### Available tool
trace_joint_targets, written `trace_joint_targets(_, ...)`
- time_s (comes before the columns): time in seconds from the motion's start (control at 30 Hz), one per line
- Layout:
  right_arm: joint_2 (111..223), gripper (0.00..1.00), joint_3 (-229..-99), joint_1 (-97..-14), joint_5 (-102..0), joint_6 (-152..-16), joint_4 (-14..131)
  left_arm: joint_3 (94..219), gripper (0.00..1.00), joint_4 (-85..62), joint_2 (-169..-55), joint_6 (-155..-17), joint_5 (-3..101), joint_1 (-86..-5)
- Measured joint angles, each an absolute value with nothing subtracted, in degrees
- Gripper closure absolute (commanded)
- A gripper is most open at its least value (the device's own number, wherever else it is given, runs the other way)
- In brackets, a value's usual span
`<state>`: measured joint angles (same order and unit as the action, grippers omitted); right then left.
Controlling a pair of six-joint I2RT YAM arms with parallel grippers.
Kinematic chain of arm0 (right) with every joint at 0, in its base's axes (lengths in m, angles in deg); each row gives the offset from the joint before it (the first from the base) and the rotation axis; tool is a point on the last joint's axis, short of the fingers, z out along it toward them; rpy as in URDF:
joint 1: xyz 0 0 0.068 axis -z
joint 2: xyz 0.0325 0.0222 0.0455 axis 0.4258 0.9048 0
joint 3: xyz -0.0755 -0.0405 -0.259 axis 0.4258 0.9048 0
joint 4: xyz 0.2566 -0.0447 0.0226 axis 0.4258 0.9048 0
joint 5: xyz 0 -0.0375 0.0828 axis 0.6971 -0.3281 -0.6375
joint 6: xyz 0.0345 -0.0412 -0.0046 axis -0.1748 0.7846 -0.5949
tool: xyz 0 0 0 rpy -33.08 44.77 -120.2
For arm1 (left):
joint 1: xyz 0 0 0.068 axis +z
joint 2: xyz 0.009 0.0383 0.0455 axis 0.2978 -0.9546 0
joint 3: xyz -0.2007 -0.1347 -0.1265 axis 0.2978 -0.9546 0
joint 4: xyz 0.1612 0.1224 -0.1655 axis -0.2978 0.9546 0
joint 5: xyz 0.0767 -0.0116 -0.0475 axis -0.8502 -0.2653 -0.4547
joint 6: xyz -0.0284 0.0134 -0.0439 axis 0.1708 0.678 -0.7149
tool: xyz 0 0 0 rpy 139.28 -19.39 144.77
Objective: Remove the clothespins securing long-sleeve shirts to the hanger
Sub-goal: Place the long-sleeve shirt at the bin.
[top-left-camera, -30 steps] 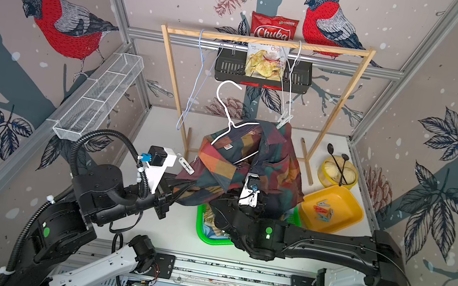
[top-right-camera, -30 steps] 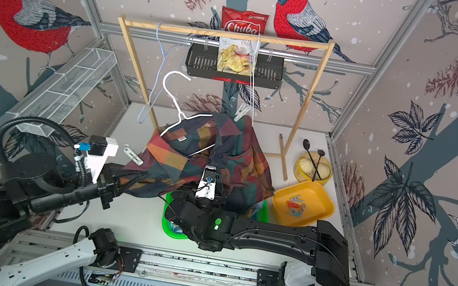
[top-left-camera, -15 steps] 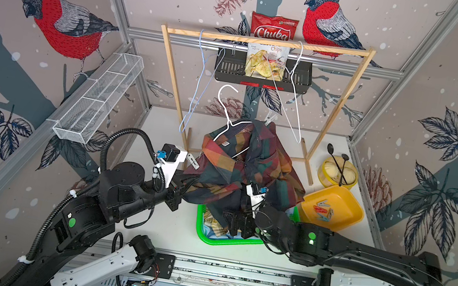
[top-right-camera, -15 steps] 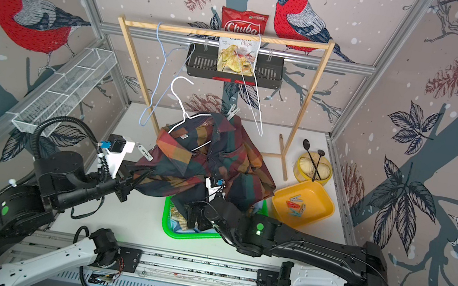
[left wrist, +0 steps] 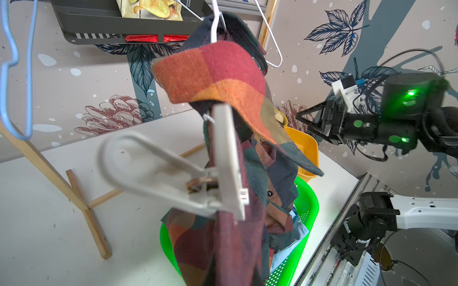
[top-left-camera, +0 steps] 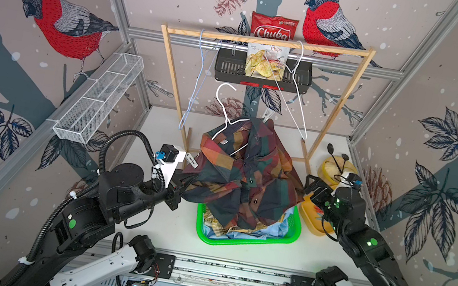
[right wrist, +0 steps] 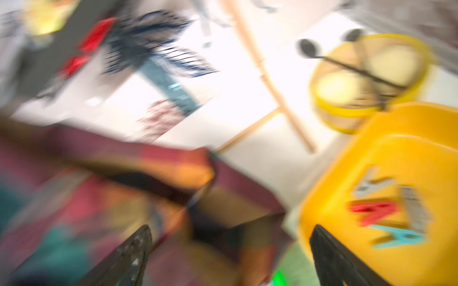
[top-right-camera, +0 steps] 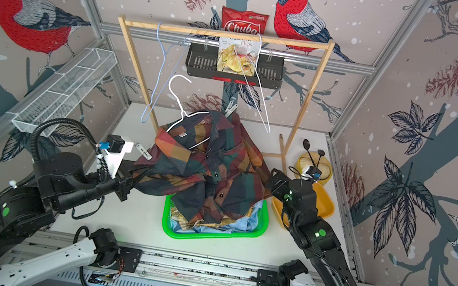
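The dark maroon-orange-green checked shirt (top-left-camera: 248,172) hangs bunched on a white wire hanger (top-left-camera: 228,112) over a green basket (top-left-camera: 295,235). My left gripper (top-left-camera: 182,185) is shut on the shirt's left edge. A whitish-grey clothespin (left wrist: 224,161) clips that side to the hanger wire, close to the left wrist camera. Another pale clothespin (top-right-camera: 230,109) stands at the shirt's top. A light blue shirt (top-left-camera: 278,227) and a yellow plaid shirt (top-left-camera: 216,227) lie in the basket. My right gripper (top-left-camera: 311,184) is open beside the shirt's right side, above the orange-yellow bin (right wrist: 347,173), where grey, red (right wrist: 371,210) and teal clothespins lie.
A wooden rack (top-left-camera: 268,41) carries a blue hanger (top-left-camera: 197,81) and a bare white hanger (top-left-camera: 296,98); a black basket (top-left-camera: 262,71) with a chips bag hangs on the back wall's rail. A yellow bowl (top-left-camera: 336,166) with black spoons sits at the back right. A wire shelf (top-left-camera: 98,98) is on the left wall.
My right arm has pulled out from in front of the shirt and swung right to the yellow bin, jaws open throughout. My left arm has barely moved, still holding the shirt.
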<state>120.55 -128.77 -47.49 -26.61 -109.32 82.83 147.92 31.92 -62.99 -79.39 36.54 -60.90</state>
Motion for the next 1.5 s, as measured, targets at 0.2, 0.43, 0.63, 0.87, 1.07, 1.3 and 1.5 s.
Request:
trace_joint_targets(0.2,127.76,0.0,-121.12,-30.87,-43.64,-106.98,76.14,147.42,1.0,31.52,-62.9,-78.39,38.11,-60.9)
trace_joint_targets(0.43,135.12,0.03,-116.12,-35.99,-58.96,-108.43,63.29,146.55,1.0,30.98,-62.86,-77.93,38.52,-60.94)
trace_joint_targets(0.63,138.93,0.36,-116.07,-41.1,-60.32,-109.91,57.14,146.39,1.0,30.32,-62.51,-77.91,39.6,-60.94)
trace_joint_targets(0.87,137.59,0.62,-122.09,-49.47,-52.12,-109.58,60.12,145.98,1.0,30.1,-61.79,-77.88,39.62,-60.94)
trace_joint_targets(1.07,137.38,0.96,-126.04,-57.12,-41.76,-108.14,65.45,145.89,1.0,30.08,-61.22,-77.49,39.66,-60.94)
trace_joint_targets(1.3,138.32,1.0,-129.21,-70.46,-35.25,-108.64,68.51,147.97,1.0,31.59,-60.34,-76.7,39.6,-60.94)
trace_joint_targets(1.5,141.18,1.0,-128.23,-82.35,-32.16,-112.8,65.89,147.46,1.0,32.79,-59.43,-75.31,40.95,-60.94)
